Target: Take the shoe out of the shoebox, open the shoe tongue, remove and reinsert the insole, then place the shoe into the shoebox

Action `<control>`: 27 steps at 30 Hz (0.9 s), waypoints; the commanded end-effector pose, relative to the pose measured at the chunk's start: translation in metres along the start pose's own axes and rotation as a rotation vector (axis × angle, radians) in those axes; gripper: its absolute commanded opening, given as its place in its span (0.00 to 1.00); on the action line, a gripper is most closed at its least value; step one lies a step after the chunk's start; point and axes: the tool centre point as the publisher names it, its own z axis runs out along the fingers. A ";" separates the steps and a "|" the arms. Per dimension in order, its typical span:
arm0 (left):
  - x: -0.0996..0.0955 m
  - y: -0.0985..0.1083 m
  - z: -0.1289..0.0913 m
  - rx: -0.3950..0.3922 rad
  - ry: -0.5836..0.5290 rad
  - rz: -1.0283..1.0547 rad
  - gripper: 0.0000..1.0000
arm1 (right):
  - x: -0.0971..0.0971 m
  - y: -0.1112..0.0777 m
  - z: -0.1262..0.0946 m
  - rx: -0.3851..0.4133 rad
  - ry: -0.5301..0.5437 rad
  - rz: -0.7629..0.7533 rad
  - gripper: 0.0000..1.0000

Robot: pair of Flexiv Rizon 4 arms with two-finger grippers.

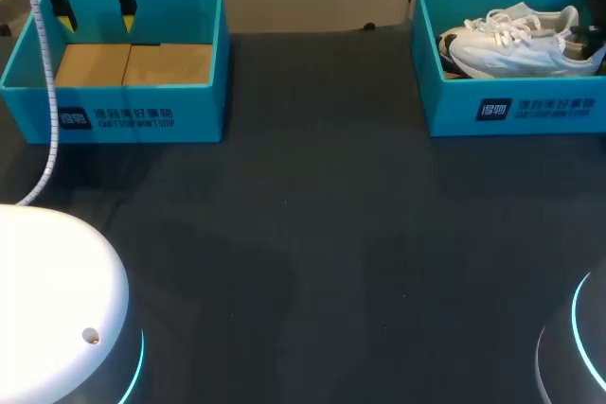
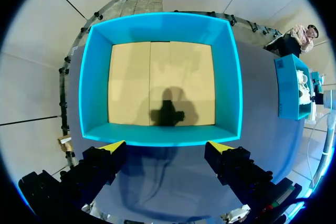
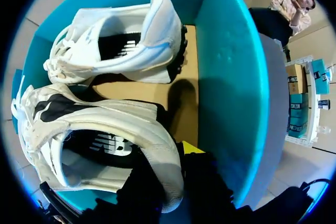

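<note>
Two white shoes lie in the blue shoebox [image 1: 530, 106] at the back right. In the right wrist view the nearer shoe [image 3: 105, 124] has its heel rim between my right gripper [image 3: 168, 169] fingers. One yellow tip [image 3: 191, 148] presses the outside of the heel, and the other finger is inside the shoe. The second shoe [image 3: 121, 40] lies beyond, upright, against the box wall [image 3: 226, 77]. In the head view the right gripper [image 1: 594, 40] shows only as a dark shape by the shoes' [image 1: 521, 52] heels. My left gripper [image 1: 97, 18] [image 2: 165, 148] hangs open above the other blue box [image 1: 142, 106] [image 2: 94, 87], which holds nothing.
The dark table [image 1: 312, 234] stretches between the two boxes. My arms' white bases stand at the front left [image 1: 47, 300] and front right [image 1: 578, 347]. A white cable [image 1: 47, 120] hangs down past the left box.
</note>
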 end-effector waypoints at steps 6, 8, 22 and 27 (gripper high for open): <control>0.000 0.000 0.000 0.000 0.000 0.000 1.00 | -0.004 -0.003 -0.029 -0.063 -0.008 -0.013 0.00; 0.000 0.000 0.000 0.000 0.000 0.000 1.00 | -0.005 -0.001 -0.033 -0.065 -0.015 -0.014 0.00; 0.000 0.000 0.000 0.000 0.000 0.000 1.00 | -0.003 0.002 -0.078 -0.077 -0.072 -0.052 0.00; 0.000 0.000 0.000 0.000 0.000 0.000 1.00 | -0.005 0.003 -0.101 -0.086 -0.078 -0.055 0.00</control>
